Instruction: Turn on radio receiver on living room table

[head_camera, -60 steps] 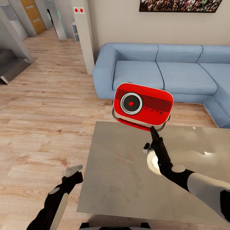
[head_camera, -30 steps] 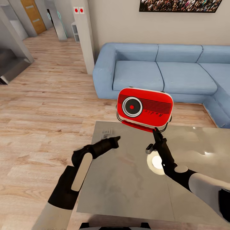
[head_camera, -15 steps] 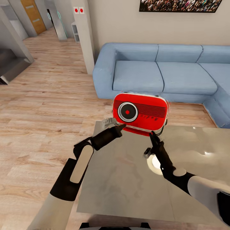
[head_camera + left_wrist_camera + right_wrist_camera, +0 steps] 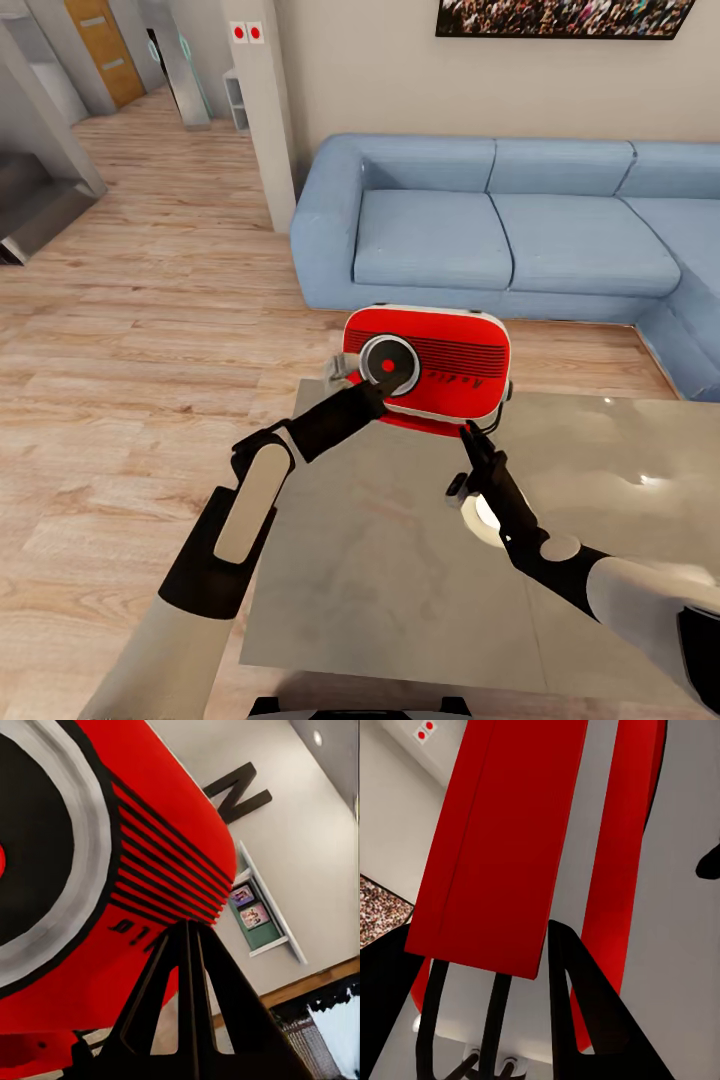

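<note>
Living room with a glossy grey tabletop (image 4: 400, 570) in front of a light-blue sofa (image 4: 500, 225).

Held above the tabletop's far edge, the red radio receiver (image 4: 440, 365) faces the robot; the right pincer (image 4: 468, 432) is clamped on its carrying handle, while the left pincer (image 4: 378, 388), its fingers together, is in front of the radio's face. Light wood floor (image 4: 140, 330) surrounds them, below a beige wall with a framed crowd picture (image 4: 560, 17).

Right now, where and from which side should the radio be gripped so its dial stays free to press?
Probably by the red carrying handle under the radio, coming from below on the near side, as the right gripper does. The radio is held upside down over the table edge, face toward the robot, so a low hold leaves the dial open to the left gripper.
</note>
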Robot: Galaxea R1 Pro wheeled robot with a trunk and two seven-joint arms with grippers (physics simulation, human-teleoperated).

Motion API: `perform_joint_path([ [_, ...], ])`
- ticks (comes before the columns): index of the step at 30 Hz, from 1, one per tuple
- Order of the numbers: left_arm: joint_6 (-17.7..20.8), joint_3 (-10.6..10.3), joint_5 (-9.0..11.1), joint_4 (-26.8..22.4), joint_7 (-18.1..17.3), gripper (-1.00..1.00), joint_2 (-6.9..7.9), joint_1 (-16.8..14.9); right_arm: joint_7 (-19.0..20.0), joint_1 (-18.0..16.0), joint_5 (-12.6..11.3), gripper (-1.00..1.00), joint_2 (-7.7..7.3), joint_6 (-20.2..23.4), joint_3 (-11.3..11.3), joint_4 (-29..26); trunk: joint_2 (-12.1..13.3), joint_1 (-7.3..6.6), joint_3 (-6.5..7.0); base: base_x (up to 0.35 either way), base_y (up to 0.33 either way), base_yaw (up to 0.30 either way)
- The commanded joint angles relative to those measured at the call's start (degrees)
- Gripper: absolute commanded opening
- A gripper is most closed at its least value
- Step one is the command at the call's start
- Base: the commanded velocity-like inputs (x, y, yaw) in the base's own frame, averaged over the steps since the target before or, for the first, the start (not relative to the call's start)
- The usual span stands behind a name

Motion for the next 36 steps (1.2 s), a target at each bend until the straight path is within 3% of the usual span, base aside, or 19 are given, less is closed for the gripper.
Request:
perform_joint_path([
  [1, -0.04, 0.03, -0.09, -0.01, -0.02, -1.0, 0.0, -0.05, -0.02, -0.01, 0.18, -1.0, 0.0, -0.05, -0.06, -0.03, 0.0, 0.0, 0.0, 0.0, 0.0, 0.0],
  [8, -0.13, 0.72, -0.99, 0.02, 1.26, -1.0, 0.0, -0.25, -0.02, -0.01, 0.16, -1.0, 0.0, -0.05, -0.06, -0.01, 0.0, 0.0, 0.0, 0.0, 0.0, 0.0],
  [10, -0.15, 0.9, -2.92, -0.02, 3.56, -1.0, 0.0, -0.26, -0.02, -0.01, 0.08, -1.0, 0.0, -0.05, -0.06, 0.0, 0.0, 0.0, 0.0, 0.0, 0.0, 0.0],
  [12, -0.15, 1.56, -6.29, -0.08, 7.28, -1.0, 0.0, -0.27, -0.02, -0.01, -0.03, -1.0, -0.02, -0.05, -0.06, 0.01, 0.0, 0.0, 0.0, 0.0, 0.0, 0.0],
  [16, -0.22, 2.58, -8.3, -0.11, 9.76, -1.0, 0.0, -0.26, -0.02, -0.01, -0.09, -1.0, -0.05, -0.05, -0.06, 0.01, 0.0, 0.0, 0.0, 0.0, 0.0, 0.0],
  [24, -0.24, 6.57, -8.7, -0.02, 10.18, -1.0, 0.0, -0.26, -0.02, 0.01, -0.11, -1.0, -0.09, -0.05, 0.01, 0.01, 0.0, 0.0, 0.0, 0.0, 0.0, 0.0],
  [36, -0.17, 6.99, -8.2, 2.61, 9.17, -1.0, 0.0, -0.51, -0.02, 0.51, -0.03, -1.0, -0.03, -0.05, 0.03, 0.01, 0.0, 0.0, 0.0, 0.0, 0.0, 0.0],
])
